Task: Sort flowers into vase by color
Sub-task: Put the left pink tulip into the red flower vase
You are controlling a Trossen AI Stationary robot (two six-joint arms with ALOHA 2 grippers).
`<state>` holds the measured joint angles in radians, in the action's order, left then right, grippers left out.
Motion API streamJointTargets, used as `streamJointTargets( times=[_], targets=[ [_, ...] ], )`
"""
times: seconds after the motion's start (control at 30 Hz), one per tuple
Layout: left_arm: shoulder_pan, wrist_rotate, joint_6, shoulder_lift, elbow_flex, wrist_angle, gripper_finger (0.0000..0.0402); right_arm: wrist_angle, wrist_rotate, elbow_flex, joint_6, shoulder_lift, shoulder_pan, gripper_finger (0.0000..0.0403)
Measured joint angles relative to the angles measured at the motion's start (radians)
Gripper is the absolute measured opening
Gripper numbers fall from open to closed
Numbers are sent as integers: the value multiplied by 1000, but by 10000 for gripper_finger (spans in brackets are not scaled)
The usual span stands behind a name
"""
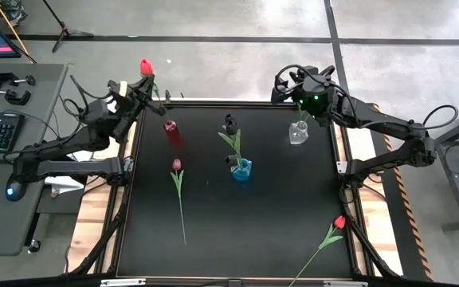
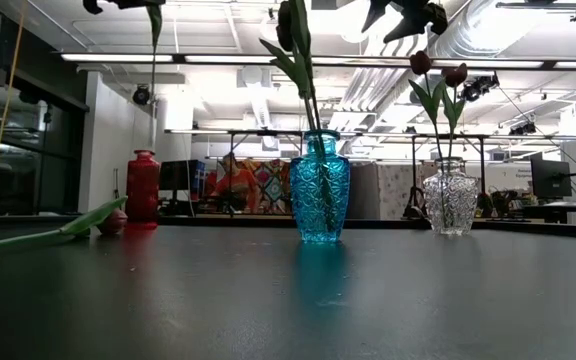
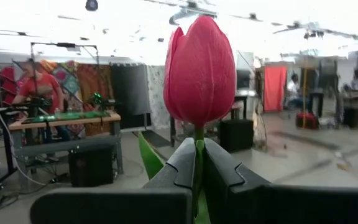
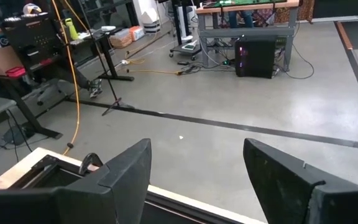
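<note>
- Left gripper point(image 1: 139, 86): raised at the table's point(image 1: 213, 247) far left corner, up-left of the red vase point(image 1: 170, 127), clenched on the stem of a red tulip point(image 1: 145, 67). The left wrist view shows the stem pinched between the fingers point(image 3: 179, 165), head upright above them.
- Step in hand, as I judge it: carrying that tulip to a vase of its colour. The next move calls for swinging it over the red vase, lining the stem end up with the narrow mouth, lowering it in, then letting go.
- Red vase: far left part of the table; I cannot tell whether anything is in it.
- Maroon tulip point(image 1: 177, 167): lying flat just in front of the red vase, stem point(image 1: 181, 207) running toward the near edge; not yet sorted.
- Blue vase point(image 1: 241, 169): right of the red vase, mid-table; holds a dark, near-black tulip point(image 1: 229, 123) with leaves.
- Clear vase point(image 1: 298, 132): well right of the red vase, near the far right corner; the low view shows two dark maroon tulips point(image 2: 438, 68) in it.
- Right gripper point(image 1: 281, 86): just beyond the clear vase, past the far edge, fingers spread wide and holding nothing.
- Second red tulip point(image 1: 339, 222): far from the red vase, at the table's near right edge, lying flat.
</note>
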<state>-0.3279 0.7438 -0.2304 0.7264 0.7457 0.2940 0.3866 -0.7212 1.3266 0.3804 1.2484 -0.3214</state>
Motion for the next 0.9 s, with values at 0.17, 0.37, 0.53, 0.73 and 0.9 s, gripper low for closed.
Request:
streamJointTargets(
  times=[0.17, 0.37, 0.53, 0.73, 0.9],
  targets=[
    [0, 6, -8, 2, 0, -12, 0, 2, 2, 0, -44, 0, 0, 245],
    [0, 6, -8, 29, 0, -53, 0, 21, 5, 0, -49, 0, 0, 245],
    [0, 7, 1, 54, 0, -59, 0, 15, 4, 0, -49, 0, 0, 245],
    [0, 22, 41, 56, 0, -71, 0, 12, 4, 0, -40, 0, 0, 245],
    [0, 29, 83, 57, 0, -158, 0, 12, 4, 0, -38, 0, 0, 245]
  ],
)
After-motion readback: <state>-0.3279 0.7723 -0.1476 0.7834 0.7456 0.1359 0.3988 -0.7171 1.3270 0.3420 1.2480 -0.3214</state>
